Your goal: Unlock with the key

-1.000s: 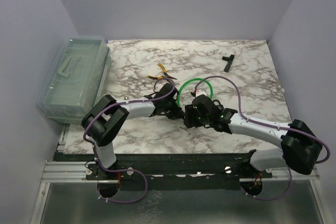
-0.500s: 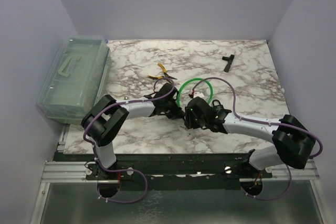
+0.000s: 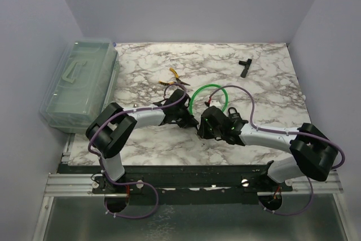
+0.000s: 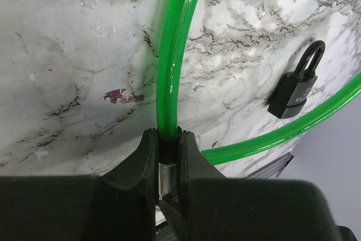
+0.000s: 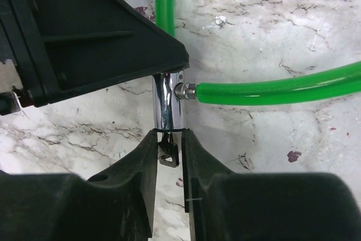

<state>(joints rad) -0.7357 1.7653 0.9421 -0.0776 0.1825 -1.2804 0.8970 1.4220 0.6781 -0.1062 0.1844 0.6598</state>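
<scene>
the right gripper (image 5: pixel 168 139) has slid in toward the left one, and its fingers have drawn narrow around the key (image 5: pixel 167 156), which sticks out of the near end of the chrome lock barrel (image 5: pixel 167 103). whether the pads already pinch it, i cannot tell. i judge this to be the grasp just ahead of the turn. beyond, the left gripper (image 4: pixel 168 139) is clamped tight on the barrel's far end, where the green cable (image 4: pixel 175 55) enters. the cable's other end, a metal pin, meets the barrel's side. farther off, within the cable's curve, lies a black padlock (image 4: pixel 294 88). pale lettering on its face begins with a k, the rest too small to read.
</scene>
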